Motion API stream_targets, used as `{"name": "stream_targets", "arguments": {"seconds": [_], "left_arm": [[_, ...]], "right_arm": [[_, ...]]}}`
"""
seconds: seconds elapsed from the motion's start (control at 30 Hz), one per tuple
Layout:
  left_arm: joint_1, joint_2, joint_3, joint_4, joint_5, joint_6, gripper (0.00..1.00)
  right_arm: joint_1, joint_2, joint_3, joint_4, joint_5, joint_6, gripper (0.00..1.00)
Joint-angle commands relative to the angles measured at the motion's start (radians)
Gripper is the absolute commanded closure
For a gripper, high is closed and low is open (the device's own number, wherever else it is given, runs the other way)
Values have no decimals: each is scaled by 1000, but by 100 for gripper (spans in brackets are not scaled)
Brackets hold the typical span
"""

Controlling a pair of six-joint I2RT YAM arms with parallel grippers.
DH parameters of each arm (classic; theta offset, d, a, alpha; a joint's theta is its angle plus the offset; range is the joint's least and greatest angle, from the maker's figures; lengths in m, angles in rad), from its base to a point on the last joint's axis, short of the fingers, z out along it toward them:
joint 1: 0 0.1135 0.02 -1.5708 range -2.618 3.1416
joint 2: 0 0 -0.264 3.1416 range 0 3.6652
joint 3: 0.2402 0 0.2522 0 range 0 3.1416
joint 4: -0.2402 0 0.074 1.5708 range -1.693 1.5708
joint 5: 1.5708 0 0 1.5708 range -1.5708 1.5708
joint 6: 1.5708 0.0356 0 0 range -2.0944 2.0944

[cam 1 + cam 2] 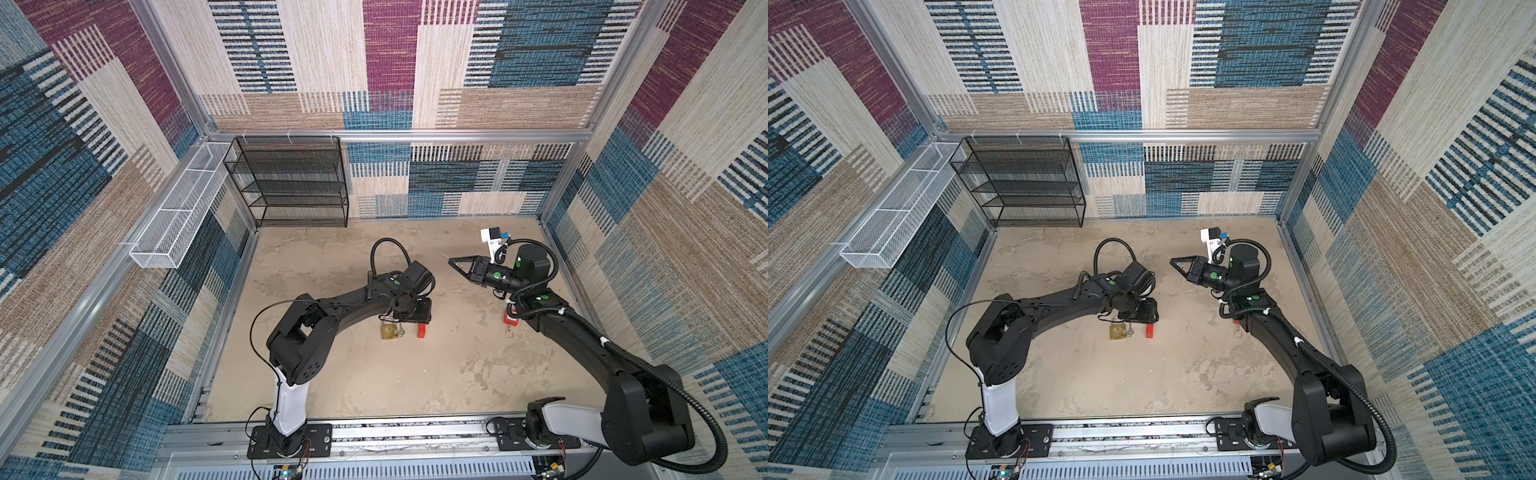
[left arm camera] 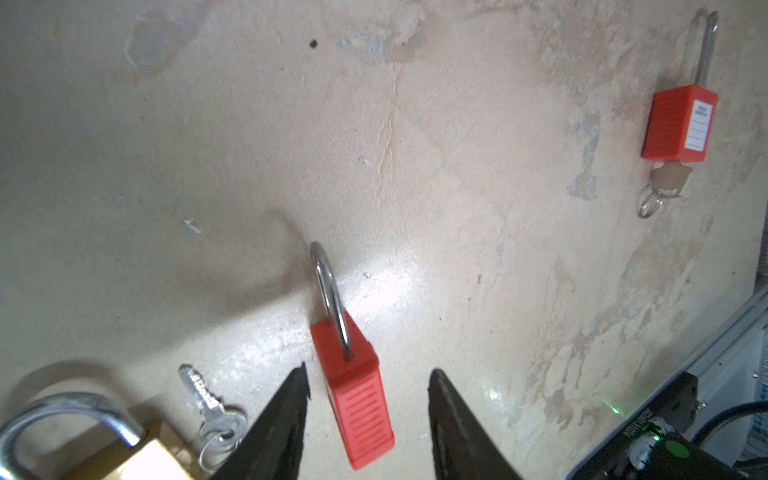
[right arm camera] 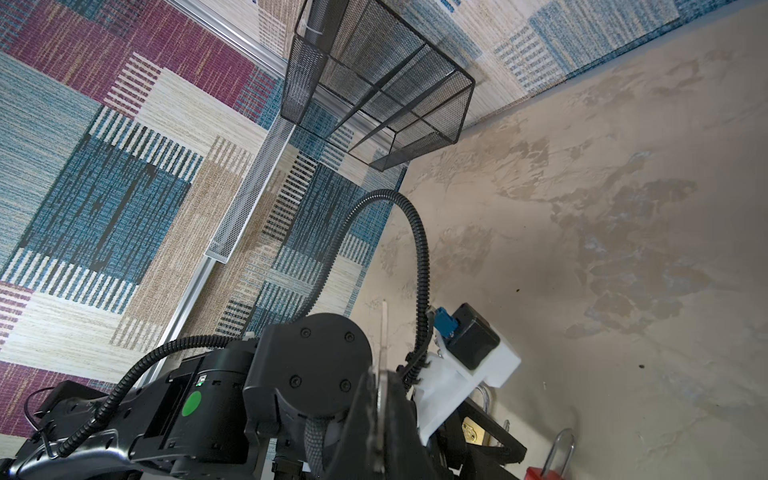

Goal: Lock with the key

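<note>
Red padlock (image 2: pixel 353 399) lying flat on table (image 2: pixel 457 249) between left gripper (image 2: pixel 369 369) jaws, which are being held apart, not clamping. Key (image 3: pixel 383 332) being pinched in closed right gripper (image 1: pixel 452 261), well apart. Judged best: body being clamped squarely first, keyhole end being left exposed.

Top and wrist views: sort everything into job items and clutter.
Job: red plastic padlock, steel shackle, at left end effector; thin silver key in right end effector.
Clutter: brass padlock; loose silver key; second red padlock, key inserted; black mesh shelf; white wire basket.
</note>
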Motion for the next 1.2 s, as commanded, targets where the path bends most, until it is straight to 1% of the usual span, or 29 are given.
{"name": "stream_targets", "arguments": {"seconds": [0.0,0.1,0.17,0.5,0.67,0.77,0.87,1.0,1.07,1.17], "left_arm": [[-5,12,7,-37,-38,-12,49],[-8,24,5,-37,-28,-16,49],[-10,32,5,-33,-15,-21,52],[-3,18,-52,78,56,-68,73],[11,-11,-118,189,118,-119,78],[24,-35,-174,265,132,-159,78],[34,-43,-197,267,119,-162,78],[49,-66,-277,372,135,-219,77],[55,-75,-310,410,135,-238,74],[61,-77,-305,385,137,-231,68]], "right_arm": [[-2,-2,-3,20,-15,-12,100],[-5,4,-3,23,-18,-12,100],[-8,7,-5,25,-22,-13,100],[-23,-3,-16,22,-28,-18,100],[-27,-3,-18,19,-32,-20,100],[-28,-2,-17,19,-32,-18,100],[-28,2,-10,19,-32,-17,100],[-28,4,-1,12,-32,-17,100],[-28,5,2,12,-30,-17,100],[-28,5,7,8,-32,-18,100]]}}
